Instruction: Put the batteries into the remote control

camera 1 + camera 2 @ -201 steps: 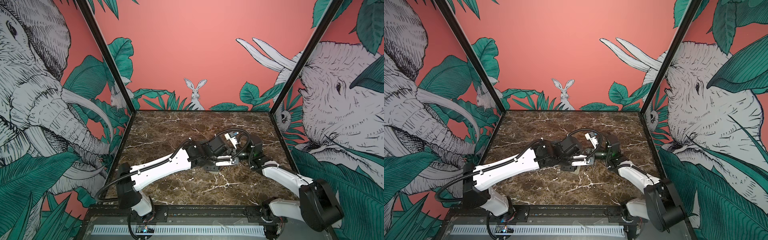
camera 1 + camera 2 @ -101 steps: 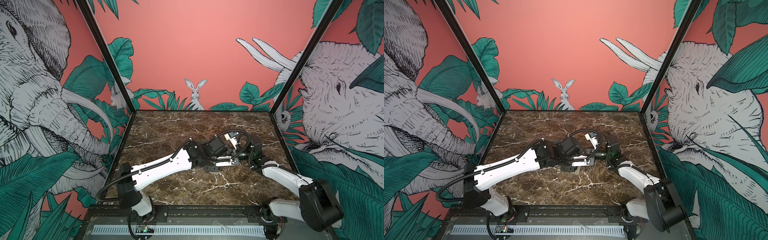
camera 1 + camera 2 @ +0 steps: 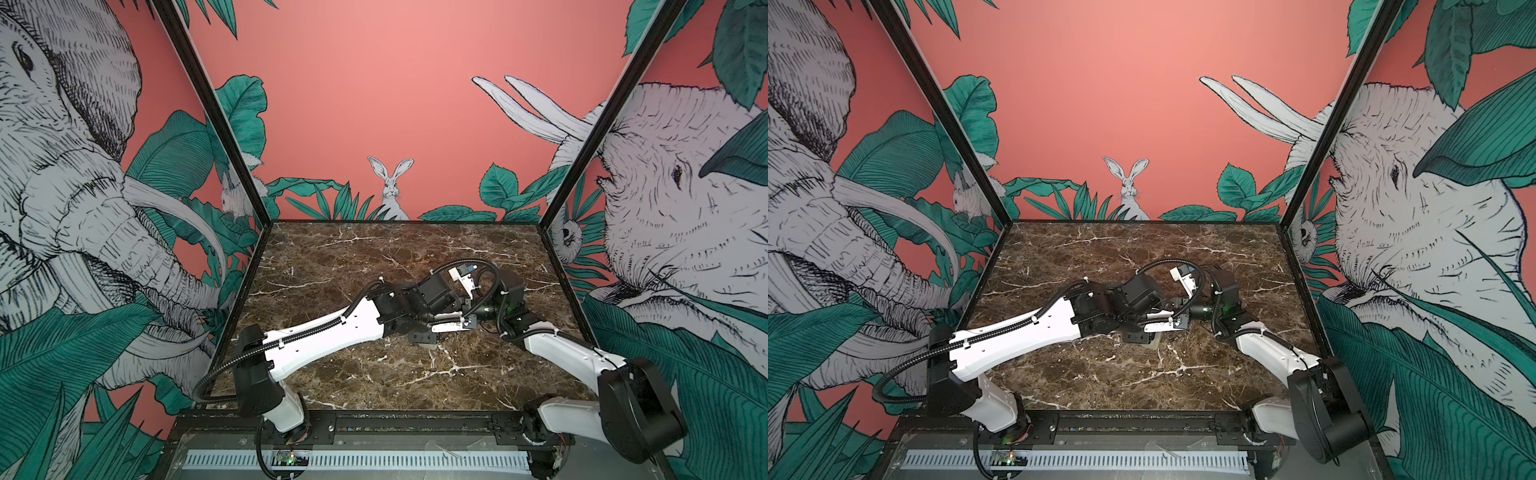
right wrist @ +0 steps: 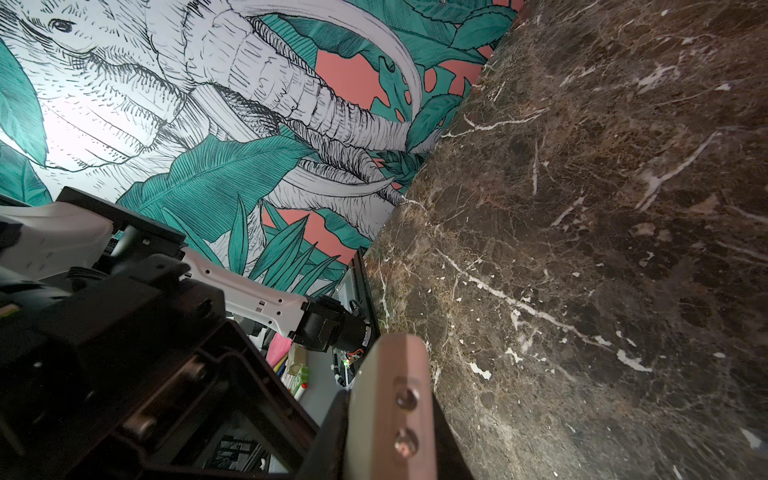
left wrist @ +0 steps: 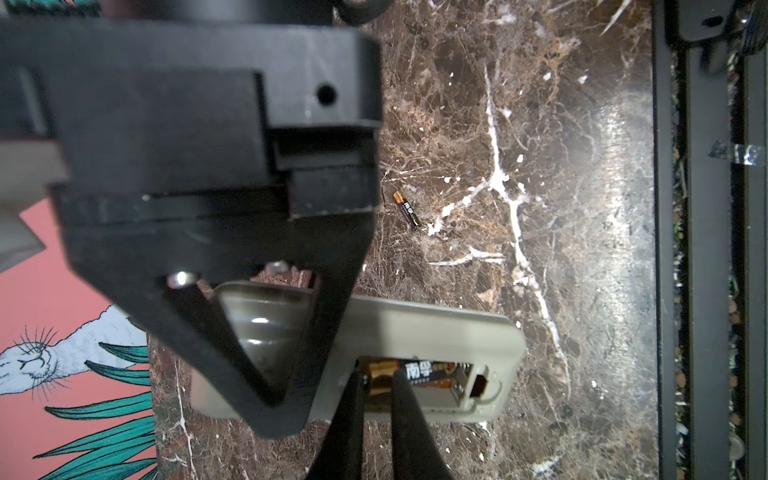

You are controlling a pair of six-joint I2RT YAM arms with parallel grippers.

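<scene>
The remote control (image 5: 415, 328) lies grey-beige back up, its recess open. My right gripper (image 4: 390, 419) is shut on its narrow end (image 4: 395, 374), and one black finger (image 5: 328, 332) crosses it in the left wrist view. A dark labelled battery (image 5: 432, 372) lies in the recess. My left gripper (image 5: 376, 374) is shut on this battery (image 5: 380, 390), whose orange end sits in the recess mouth. A second battery (image 5: 407, 210) lies loose on the marble beside the remote. In both top views only a beige corner of the remote (image 3: 1154, 341) shows under the two wrists.
The brown marble table (image 3: 374, 257) is walled by printed panels on three sides. A black rail (image 5: 702, 249) runs along its front edge. Both arms meet near the table's middle, and my left arm (image 4: 257, 299) fills the near side of the right wrist view.
</scene>
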